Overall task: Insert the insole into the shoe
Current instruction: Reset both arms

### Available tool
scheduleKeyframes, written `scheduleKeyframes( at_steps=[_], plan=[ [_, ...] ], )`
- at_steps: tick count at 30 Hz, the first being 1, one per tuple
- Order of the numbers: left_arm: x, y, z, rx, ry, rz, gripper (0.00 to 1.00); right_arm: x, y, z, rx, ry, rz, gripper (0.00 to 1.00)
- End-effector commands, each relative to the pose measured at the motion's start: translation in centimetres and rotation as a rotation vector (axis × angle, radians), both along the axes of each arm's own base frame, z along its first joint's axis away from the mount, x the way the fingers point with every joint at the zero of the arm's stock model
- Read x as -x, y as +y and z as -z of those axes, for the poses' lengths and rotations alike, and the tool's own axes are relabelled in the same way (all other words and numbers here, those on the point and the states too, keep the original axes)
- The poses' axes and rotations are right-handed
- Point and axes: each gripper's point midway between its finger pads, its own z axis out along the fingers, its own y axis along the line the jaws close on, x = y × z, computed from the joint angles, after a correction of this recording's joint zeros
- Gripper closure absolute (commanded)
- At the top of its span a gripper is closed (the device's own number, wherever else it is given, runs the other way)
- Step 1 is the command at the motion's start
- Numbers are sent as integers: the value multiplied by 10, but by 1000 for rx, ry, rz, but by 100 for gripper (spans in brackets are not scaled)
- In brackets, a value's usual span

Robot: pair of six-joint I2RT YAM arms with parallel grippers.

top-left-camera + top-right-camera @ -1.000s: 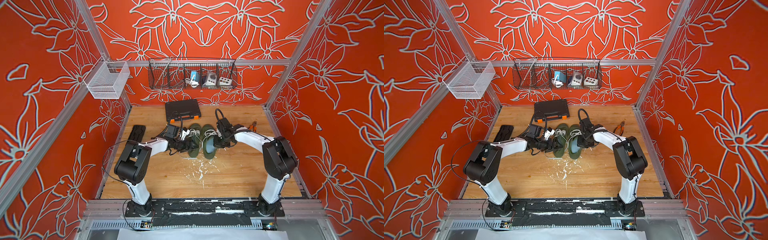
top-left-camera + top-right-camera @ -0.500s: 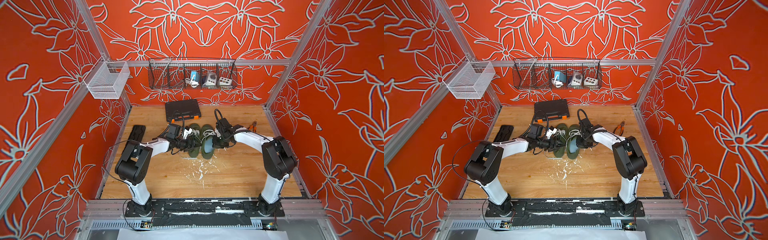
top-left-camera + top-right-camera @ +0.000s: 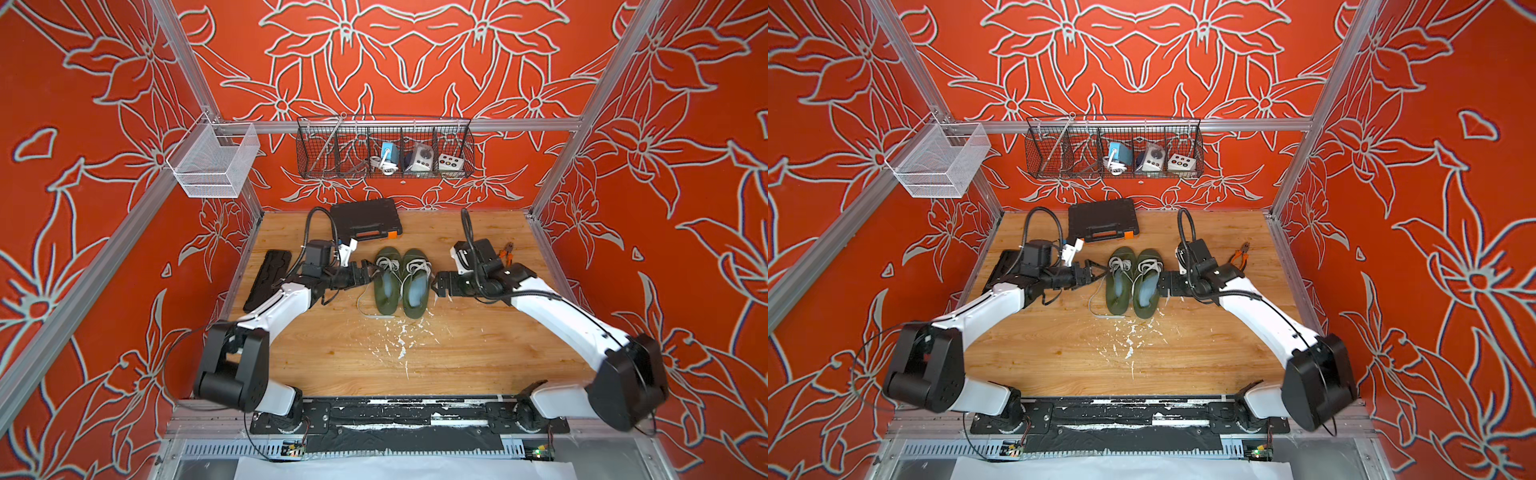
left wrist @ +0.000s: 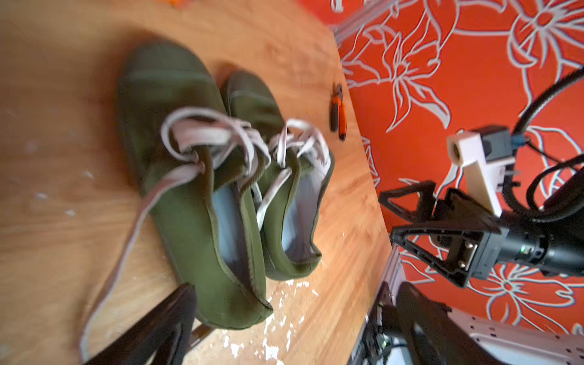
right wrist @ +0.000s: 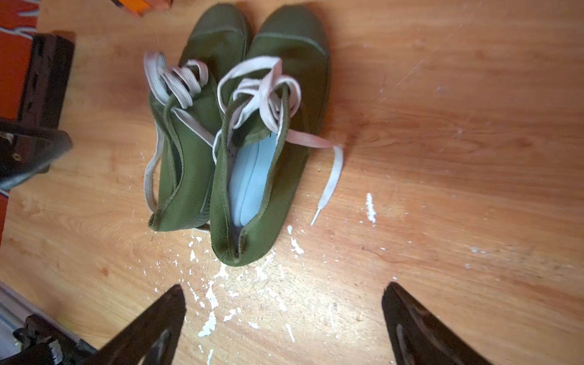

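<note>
The right shoe (image 3: 415, 309) and the left shoe (image 3: 379, 291) are being shown lying side by side in the middle of the table (image 3: 332, 353). They are touching, with their long axes running near to far, toes far and heels near. A pale blue insole (image 5: 249, 180) is being seen inside the right shoe, lying along that same axis. A second insole (image 3: 388, 284) is being glimpsed in the left shoe. The right gripper (image 3: 435, 287) is being held spread and empty just right of the right shoe, level with its opening. The left gripper (image 3: 368, 270) is being held likewise spread and empty, just left of the left shoe. Each shoe is being flanked by its nearer arm. Any further seating of the insole is being judged a sideways reach inward, across the long axis, with the right arm nearer.
</note>
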Motion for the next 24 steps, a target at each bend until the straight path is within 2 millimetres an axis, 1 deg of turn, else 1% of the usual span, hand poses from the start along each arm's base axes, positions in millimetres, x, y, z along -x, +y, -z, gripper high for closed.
scheduleKeyframes(
  at_steps=[1,2,4,5,6,8,9,11,13,16,19,20,21,22,24],
  plan=[
    [-12,38,-28,-89,-206,-172,2,-21,-37,-21,91,-243,101,1],
    [-12,55,-37,-124,-280,-253,2,-25,-53,-28,141,-340,142,1],
    [-5,89,-54,-199,-457,-425,2,-30,-87,-38,252,-514,238,1],
    [4,104,-62,-251,-566,-503,2,-30,-109,-39,304,-572,305,1],
    [15,120,-66,-294,-641,-582,2,-31,-127,-40,333,-605,367,1],
    [35,157,-57,-369,-715,-790,2,-30,-167,-31,361,-622,508,1],
    [42,167,-49,-421,-742,-831,2,-32,-176,-23,351,-622,531,1],
    [52,180,-32,-530,-755,-872,2,-36,-194,-3,351,-598,569,1],
    [56,193,-9,-586,-707,-918,2,-40,-214,11,381,-548,637,2],
    [56,194,17,-605,-663,-912,2,-54,-228,15,436,-559,626,1],
    [58,198,31,-581,-653,-944,2,-63,-243,18,450,-541,632,2],
    [57,199,31,-578,-656,-953,2,-65,-246,20,458,-556,632,2],
    [53,199,44,-608,-620,-937,2,-65,-251,25,434,-524,637,2],
    [48,201,43,-621,-613,-951,2,-65,-254,29,424,-497,643,2],
    [35,201,47,-671,-578,-927,2,-66,-252,39,409,-481,622,2]
  ],
)
